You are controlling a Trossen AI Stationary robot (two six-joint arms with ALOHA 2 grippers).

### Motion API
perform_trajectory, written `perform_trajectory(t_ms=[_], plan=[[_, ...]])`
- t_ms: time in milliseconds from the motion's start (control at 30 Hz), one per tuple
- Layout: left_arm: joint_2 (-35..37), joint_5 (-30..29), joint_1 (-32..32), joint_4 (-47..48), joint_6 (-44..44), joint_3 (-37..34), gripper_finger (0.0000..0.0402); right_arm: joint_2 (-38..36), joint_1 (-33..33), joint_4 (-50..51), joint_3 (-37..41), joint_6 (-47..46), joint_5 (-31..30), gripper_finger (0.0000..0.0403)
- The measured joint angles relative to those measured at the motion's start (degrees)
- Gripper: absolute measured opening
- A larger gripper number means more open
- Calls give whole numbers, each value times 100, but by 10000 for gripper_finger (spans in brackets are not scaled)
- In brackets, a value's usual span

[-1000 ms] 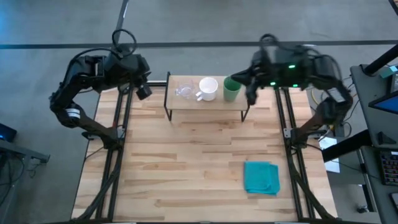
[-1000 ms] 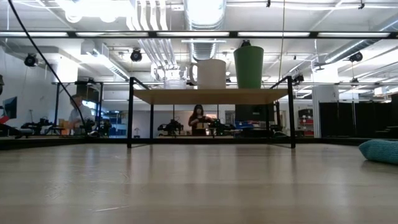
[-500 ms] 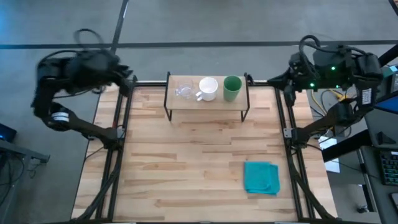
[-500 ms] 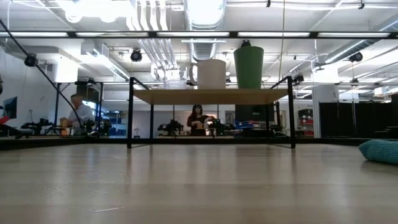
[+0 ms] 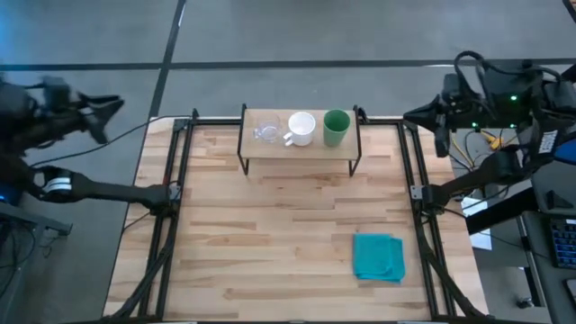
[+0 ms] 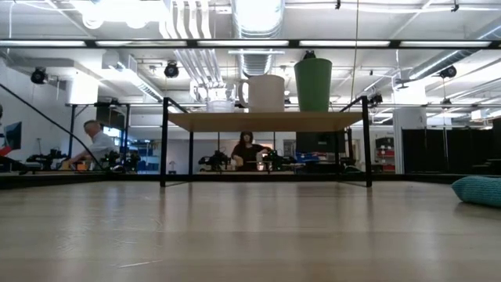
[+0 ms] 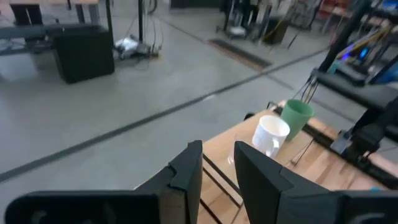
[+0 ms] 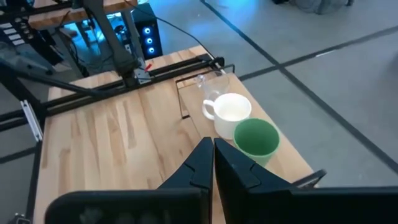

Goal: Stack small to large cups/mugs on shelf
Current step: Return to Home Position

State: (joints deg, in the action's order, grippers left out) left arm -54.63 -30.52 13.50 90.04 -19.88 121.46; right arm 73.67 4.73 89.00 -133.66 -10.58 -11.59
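The cups stand in a row on the shelf at the table's far edge: clear glass cup, white handled mug, green cup, each on its base. The low view shows them on the shelf board: glass cup, mug, green cup. My left gripper is open, out beyond the table's left edge. My right gripper is shut, above the table's far right corner. Both are far from the cups.
A teal folded cloth lies near the table's right near part, also at the low view's right edge. Black frame rails run along the table's left and right sides. People sit at desks in the room behind.
Both arms have drawn back from the shelf. The left arm swung out past the table's left edge; the right arm pulled away toward the right edge. The three cups have stayed in place on the shelf.
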Motion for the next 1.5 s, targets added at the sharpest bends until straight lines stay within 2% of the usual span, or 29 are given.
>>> perform_trajectory(t_ms=[133, 267, 433, 533, 767, 933, 1033, 1133, 1367, 1500], plan=[[427, 5, 0, 0, 28, -196, 80, -367, 0, -5, 387, -39, -1, 9], [848, 10, 0, -70, -71, -671, 80, -867, 0, -233, 1105, -240, -1, 9], [1429, 25, 0, -273, -77, -1737, 80, -1699, 0, -1107, 2484, -294, -1, 9], [1844, 66, 0, -739, -215, -2573, 80, -2239, 0, -1753, 3453, -390, -1, 9], [3018, 1080, 0, -2885, 124, -4698, 80, -3395, 2, -3257, 5611, -868, 109, 9], [3781, 1752, 0, -3878, 354, -5856, 80, -4132, 2, -4728, 6927, -736, 917, 9], [4127, 2371, 0, -4407, 440, -6414, 80, -4532, 2, -5687, 7637, -537, 1457, 9], [4401, 2864, -2, -4845, 624, -6870, 80, -4906, 1, -6217, 8229, -453, 1564, 9], [5030, 2911, -2, -5225, 669, -7690, 80, -5756, 2, -6866, 9476, -617, 1606, 9], [5291, 2909, 0, -5864, 669, -8143, 80, -6244, 0, -7796, 10233, -453, 1868, 9]])
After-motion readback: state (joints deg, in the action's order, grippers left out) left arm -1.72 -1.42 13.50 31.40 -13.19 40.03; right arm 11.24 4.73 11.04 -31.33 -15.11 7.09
